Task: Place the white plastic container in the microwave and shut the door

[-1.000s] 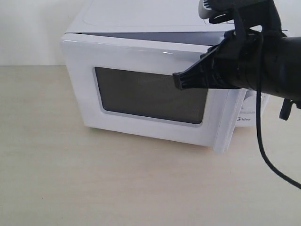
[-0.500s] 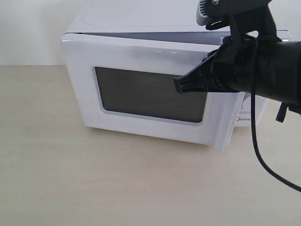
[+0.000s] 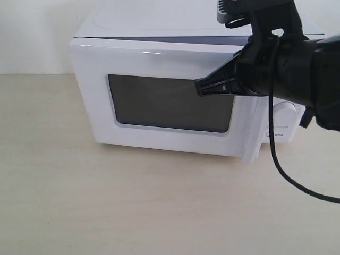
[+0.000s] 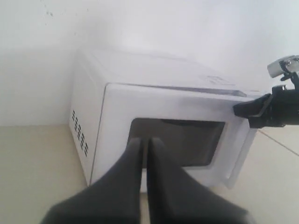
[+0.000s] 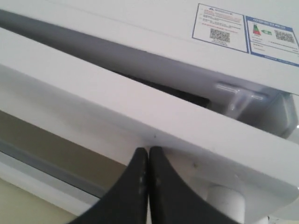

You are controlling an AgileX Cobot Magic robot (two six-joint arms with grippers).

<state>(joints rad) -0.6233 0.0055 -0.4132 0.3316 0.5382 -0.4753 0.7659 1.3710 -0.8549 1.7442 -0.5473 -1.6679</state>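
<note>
The white microwave (image 3: pixel 159 21) stands at the back of the table, its door (image 3: pixel 159 58) a narrow crack ajar along the handle (image 3: pixel 254 139) side. My right gripper (image 3: pixel 201 87) is shut, its tips pressed against the door's upper front near the dark window (image 3: pixel 170 103); the right wrist view shows those tips (image 5: pixel 148 150) touching the door (image 5: pixel 117 102). My left gripper (image 4: pixel 145 140) is shut on nothing, hanging well in front of the microwave (image 4: pixel 154 70), out of the exterior view. The white plastic container is hidden.
The beige table (image 3: pixel 133 207) spreads in front of the microwave. One white dial (image 3: pixel 287 112) peeks out behind the right arm. Label stickers (image 5: pixel 222 21) sit on the microwave's top. A black cable (image 3: pixel 281 164) hangs from the right arm. A white wall lies behind.
The door has swung further toward the microwave body under the right gripper's push, narrowing the gap at the handle side. The right arm has moved back with it.
</note>
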